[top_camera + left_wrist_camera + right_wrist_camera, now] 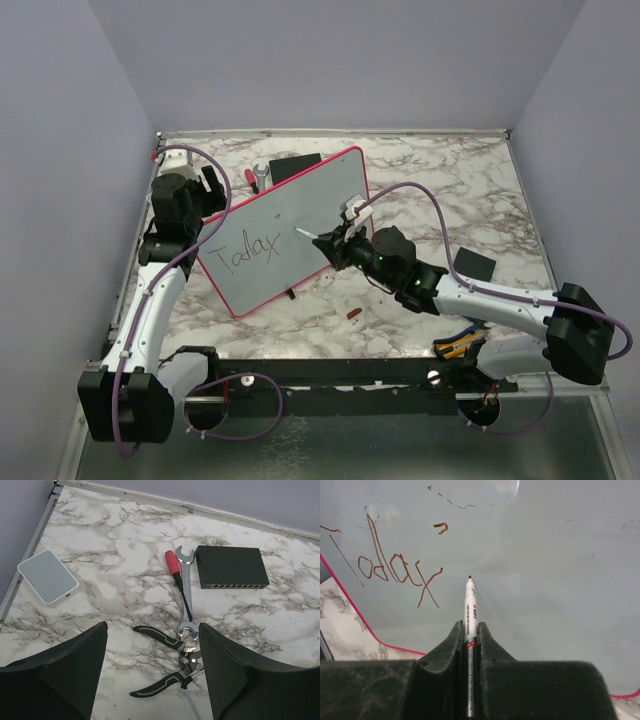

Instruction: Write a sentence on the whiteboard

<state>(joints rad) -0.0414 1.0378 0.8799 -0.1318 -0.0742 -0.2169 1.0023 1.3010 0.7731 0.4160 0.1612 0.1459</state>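
You have soft, even overhead light in every view, leaving only faint shadows on the white-and-grey marbled surface [450, 180]. In the right wrist view the glossy pale grey whiteboard with a thin pink-red frame [560, 580] shows a pale glare patch at its top. The slim white marker pen [470, 610] reads crisp, and the dark fingers [445, 650] nearest your lens look soft and grainy.

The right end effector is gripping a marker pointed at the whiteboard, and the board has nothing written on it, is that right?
Not quite. The whiteboard is not blank: the right wrist view shows handwritten lettering reading roughly "Today" on it. The rest holds: the right end effector grips the marker, pointed at the board.
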